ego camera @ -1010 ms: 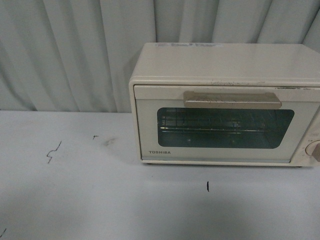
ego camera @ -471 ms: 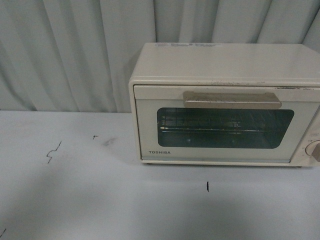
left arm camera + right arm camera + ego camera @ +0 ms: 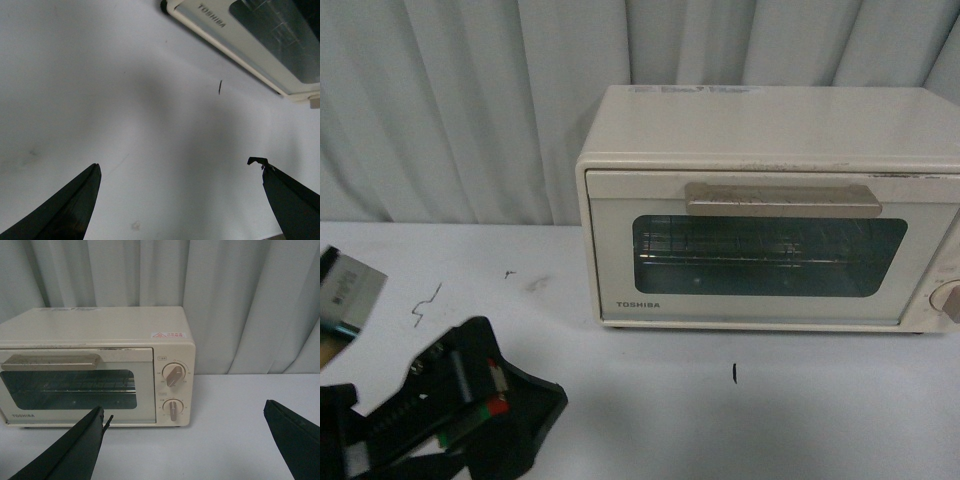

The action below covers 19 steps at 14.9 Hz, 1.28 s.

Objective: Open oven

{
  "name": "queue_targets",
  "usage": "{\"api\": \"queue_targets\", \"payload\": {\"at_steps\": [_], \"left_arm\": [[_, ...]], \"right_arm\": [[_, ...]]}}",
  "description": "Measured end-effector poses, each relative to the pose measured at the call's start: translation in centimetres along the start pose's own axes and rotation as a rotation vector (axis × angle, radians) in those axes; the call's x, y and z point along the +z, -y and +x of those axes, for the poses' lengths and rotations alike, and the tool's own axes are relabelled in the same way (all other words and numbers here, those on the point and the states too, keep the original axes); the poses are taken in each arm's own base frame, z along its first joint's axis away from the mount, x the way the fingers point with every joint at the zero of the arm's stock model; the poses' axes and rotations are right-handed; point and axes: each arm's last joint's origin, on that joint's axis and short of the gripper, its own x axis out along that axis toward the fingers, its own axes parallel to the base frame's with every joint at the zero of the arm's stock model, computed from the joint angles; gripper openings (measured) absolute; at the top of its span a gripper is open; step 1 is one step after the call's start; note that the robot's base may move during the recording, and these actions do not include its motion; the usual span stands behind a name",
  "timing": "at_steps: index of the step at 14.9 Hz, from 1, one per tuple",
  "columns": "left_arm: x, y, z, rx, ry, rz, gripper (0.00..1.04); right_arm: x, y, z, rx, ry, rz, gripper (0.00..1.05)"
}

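- The left gripper is spread wide and holds nothing. Only bare worktop lies under it.
- It sits low and well apart from the oven, out in front of the corner farthest from the knobs. This looks like a reach rather than a waiting pose.
- The right gripper is also spread wide and empty. It faces the oven front squarely from some way off, nearer the knob end.
- Though it is level with the oven's front, I judge the left one to be going for the handle.
- The oven stands on the worktop with its back close to the curtain. Its door is fully shut, so the task is not yet done.
- The handle is a bar across the top edge of the door, above the window. That suggests the door is hinged low and swings down toward the robot.
- The upper knob and lower knob sit beside the door, clear of its swing.
- The worktop in front of the oven is bare apart from a small dark mark, so the door appears to have room to drop.
- A pull on the handle may drag the light oven forward, and the curtain behind it gives no support.
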Motion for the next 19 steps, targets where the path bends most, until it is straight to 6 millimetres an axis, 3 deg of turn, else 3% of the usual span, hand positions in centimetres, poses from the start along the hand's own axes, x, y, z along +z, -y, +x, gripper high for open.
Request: {"api": "queue_targets", "payload": {"at_steps": [6,10,13,19], "left_arm": [[0.0,1.3,5.4,-0.024,-0.048,-0.179,0.98],[-1.2,1.9,8.1,-0.030,-0.110,-0.251,0.98],[-1.5,2.0,9.3,-0.033,-0.128,-0.296,0.98],[-1.5,1.2,10.0,0.029,-0.106,-0.351,0.98]], "right_arm": [[0.0,0.0,0.0,0.000,0.000,0.000,0.98],[0.0,0.0,0.0,0.000,0.000,0.000,0.98],[0.0,0.0,0.0,0.000,0.000,0.000,0.98],[0.0,0.0,0.0,0.000,0.000,0.000,0.98]]}}
